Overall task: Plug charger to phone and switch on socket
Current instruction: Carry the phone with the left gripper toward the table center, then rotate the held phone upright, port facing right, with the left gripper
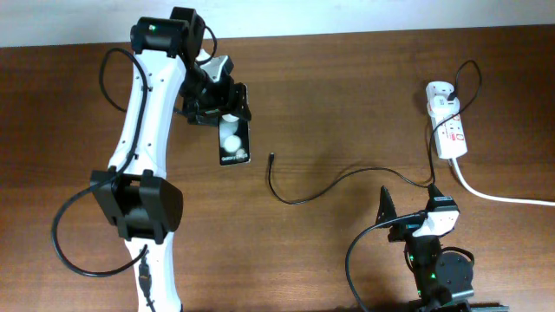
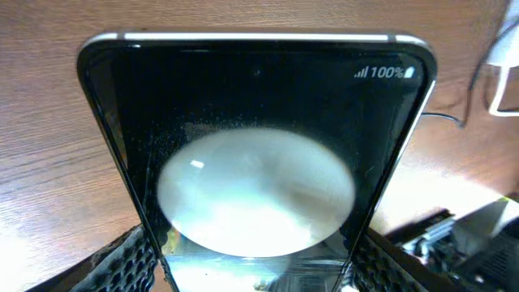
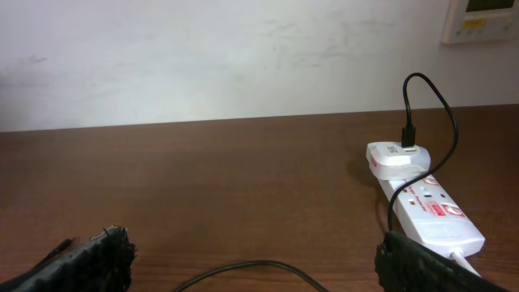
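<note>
The black phone (image 1: 232, 141) is held above the table at the upper left, with white blobs on its face. My left gripper (image 1: 219, 106) is shut on its far end; in the left wrist view the phone (image 2: 258, 154) fills the frame between the finger pads. The black charger cable (image 1: 347, 178) curls across the middle, its plug tip (image 1: 272, 158) loose on the table just right of the phone. It runs to the white adapter (image 1: 438, 91) on the white socket strip (image 1: 451, 132) at the right, also in the right wrist view (image 3: 430, 212). My right gripper (image 1: 408, 206) is open and empty near the front.
A thick white cord (image 1: 503, 198) leaves the socket strip toward the right edge. A white wall borders the table's far edge (image 3: 203, 122). Brown tabletop lies between the phone and the strip, crossed only by the cable.
</note>
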{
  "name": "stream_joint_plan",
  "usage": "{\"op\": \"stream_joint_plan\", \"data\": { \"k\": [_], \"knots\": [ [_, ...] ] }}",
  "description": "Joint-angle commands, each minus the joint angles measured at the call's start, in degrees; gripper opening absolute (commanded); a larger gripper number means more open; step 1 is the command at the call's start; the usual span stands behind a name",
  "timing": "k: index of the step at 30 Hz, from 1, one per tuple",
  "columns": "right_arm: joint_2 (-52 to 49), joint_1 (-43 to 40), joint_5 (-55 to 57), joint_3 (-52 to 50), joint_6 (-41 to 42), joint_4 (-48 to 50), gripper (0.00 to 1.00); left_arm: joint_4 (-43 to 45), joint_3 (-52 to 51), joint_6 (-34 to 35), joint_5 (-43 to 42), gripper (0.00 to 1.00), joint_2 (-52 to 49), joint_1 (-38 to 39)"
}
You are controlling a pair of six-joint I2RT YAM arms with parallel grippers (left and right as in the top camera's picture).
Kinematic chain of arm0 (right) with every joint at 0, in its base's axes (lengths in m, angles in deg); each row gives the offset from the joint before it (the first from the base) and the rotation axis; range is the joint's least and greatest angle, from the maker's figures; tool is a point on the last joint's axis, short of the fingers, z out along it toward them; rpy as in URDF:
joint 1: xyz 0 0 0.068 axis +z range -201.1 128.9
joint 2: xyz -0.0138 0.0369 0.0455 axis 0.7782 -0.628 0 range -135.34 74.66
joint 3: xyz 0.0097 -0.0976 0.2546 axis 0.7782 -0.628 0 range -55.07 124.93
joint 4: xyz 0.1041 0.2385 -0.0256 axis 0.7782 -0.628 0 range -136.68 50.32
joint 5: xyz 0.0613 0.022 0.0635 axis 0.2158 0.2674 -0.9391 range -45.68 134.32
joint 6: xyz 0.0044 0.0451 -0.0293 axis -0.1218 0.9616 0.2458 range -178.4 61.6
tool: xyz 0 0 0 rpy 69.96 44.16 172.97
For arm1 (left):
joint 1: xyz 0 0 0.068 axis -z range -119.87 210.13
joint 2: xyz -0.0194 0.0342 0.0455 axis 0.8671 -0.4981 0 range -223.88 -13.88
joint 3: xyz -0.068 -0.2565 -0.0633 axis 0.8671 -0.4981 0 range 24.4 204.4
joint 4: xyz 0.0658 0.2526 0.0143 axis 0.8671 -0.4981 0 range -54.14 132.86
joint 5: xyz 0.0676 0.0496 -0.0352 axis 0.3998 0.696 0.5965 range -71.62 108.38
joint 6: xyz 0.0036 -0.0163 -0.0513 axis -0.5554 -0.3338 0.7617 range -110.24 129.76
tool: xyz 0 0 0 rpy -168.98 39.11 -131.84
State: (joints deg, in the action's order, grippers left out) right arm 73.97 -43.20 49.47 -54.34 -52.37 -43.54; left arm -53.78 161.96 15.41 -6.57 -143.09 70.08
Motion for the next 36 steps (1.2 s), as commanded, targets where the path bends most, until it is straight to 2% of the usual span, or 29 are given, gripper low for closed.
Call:
{"op": "stream_joint_plan", "data": {
  "k": [1, 11, 15, 18, 22, 27, 34, 36],
  "knots": [
    [0.5, -0.5, 0.5, -0.4, 0.0, -0.3, 0.99, -0.1, 0.0, -0.1, -7.1, 0.57, 1.5, -0.2],
    [0.5, -0.5, 0.5, -0.4, 0.0, -0.3, 0.99, -0.1, 0.0, 0.2, -24.8, 0.41, 1.5, -0.2],
    [0.5, -0.5, 0.5, -0.4, 0.0, -0.3, 0.99, 0.2, 0.0, 0.2, -19.1, 0.44, 1.4, -0.4],
    [0.5, -0.5, 0.5, -0.4, 0.0, -0.3, 0.99, 0.9, -2.7, 0.2, -18.8, 0.43, 0.3, -0.6],
    [0.5, -0.5, 0.5, -0.4, 0.0, -0.3, 0.99, 3.5, -6.8, 0.2, -22.3, 0.42, -1.9, -0.7],
    [0.5, -0.5, 0.5, -0.4, 0.0, -0.3, 0.99, 3.9, -8.9, 0.4, -27.2, 0.36, -2.3, -1.1],
    [0.5, -0.5, 0.5, -0.4, 0.0, -0.3, 0.99, 1.3, -8.9, 0.3, -28.6, 0.37, -2.3, -1.1],
    [0.5, -0.5, 0.5, -0.4, 0.0, -0.3, 0.99, -0.1, -8.9, 0.3, -28.7, 0.4, -2.3, -1.1]
  ]
}}
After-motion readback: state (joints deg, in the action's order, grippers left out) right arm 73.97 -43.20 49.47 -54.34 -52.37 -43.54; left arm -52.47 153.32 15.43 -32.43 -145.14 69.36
